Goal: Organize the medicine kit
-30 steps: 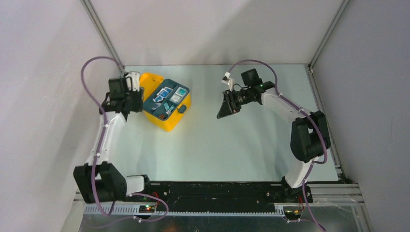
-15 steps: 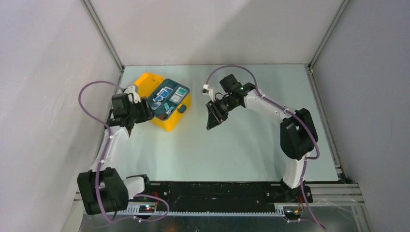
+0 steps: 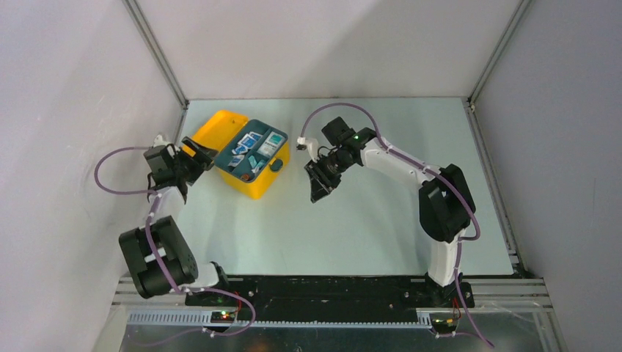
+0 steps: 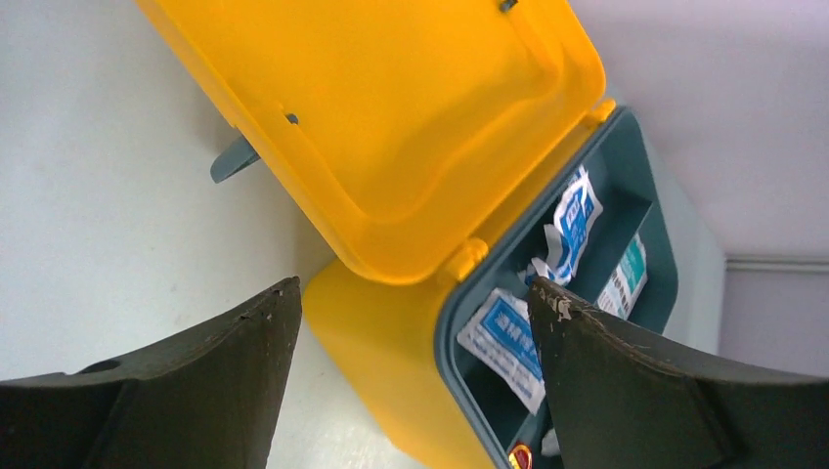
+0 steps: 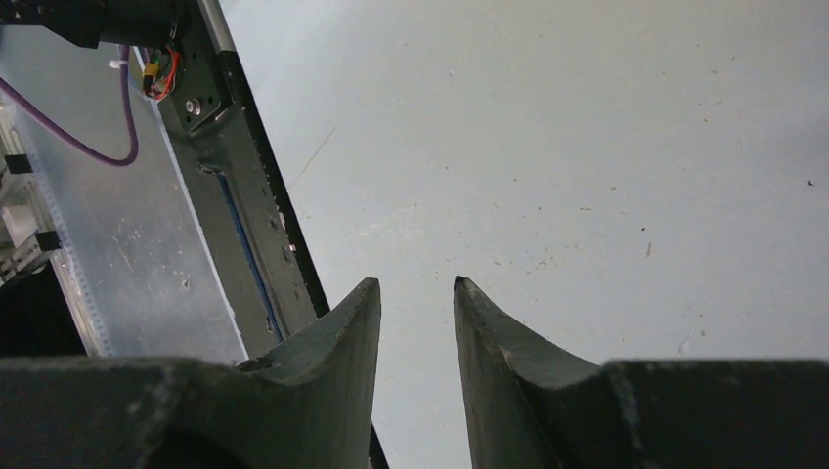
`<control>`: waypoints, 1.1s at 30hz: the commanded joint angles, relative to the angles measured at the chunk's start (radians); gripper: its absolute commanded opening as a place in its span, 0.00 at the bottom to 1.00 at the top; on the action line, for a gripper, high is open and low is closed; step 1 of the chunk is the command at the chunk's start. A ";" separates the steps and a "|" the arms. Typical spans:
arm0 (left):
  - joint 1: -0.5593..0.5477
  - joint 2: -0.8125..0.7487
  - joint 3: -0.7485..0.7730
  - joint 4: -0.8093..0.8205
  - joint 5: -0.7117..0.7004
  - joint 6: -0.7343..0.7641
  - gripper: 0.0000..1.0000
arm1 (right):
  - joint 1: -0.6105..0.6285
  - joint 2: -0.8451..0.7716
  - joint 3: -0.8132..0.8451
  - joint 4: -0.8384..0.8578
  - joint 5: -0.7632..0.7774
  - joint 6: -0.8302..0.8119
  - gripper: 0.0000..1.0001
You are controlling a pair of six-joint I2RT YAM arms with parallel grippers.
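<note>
Bench (image 3: 367, 220): open medicine kit (image 3: 257, 187) near far-left corner, packet (image 4: 503, 332) print unreadable; left gripper (image 4: 411, 293) spread wide, right gripper (image 5: 415, 283) narrowly apart, empty.

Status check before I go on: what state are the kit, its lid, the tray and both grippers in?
medicine kit: open, standing upright.
lid: swung back on its hinges.
teal tray: seated in the kit, holding packets.
left gripper: wide open, empty, near the lid.
right gripper: slightly open, empty.
</note>
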 commanded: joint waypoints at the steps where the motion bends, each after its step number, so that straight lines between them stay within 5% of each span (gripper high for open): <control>1: 0.029 0.106 0.018 0.180 0.069 -0.161 0.90 | 0.008 -0.021 0.020 -0.012 0.043 -0.033 0.38; 9: 0.034 0.248 0.078 0.300 0.060 -0.267 0.88 | 0.007 -0.021 0.014 -0.012 0.059 -0.041 0.39; 18: 0.034 0.290 0.030 0.579 0.083 -0.380 0.64 | 0.007 -0.020 0.010 -0.014 0.070 -0.048 0.38; 27: 0.024 0.207 -0.047 0.663 0.104 -0.230 0.34 | 0.008 -0.005 0.018 -0.015 0.062 -0.043 0.39; 33: -0.037 0.074 -0.113 0.680 0.118 -0.034 0.38 | 0.008 0.002 0.019 -0.015 0.069 -0.044 0.38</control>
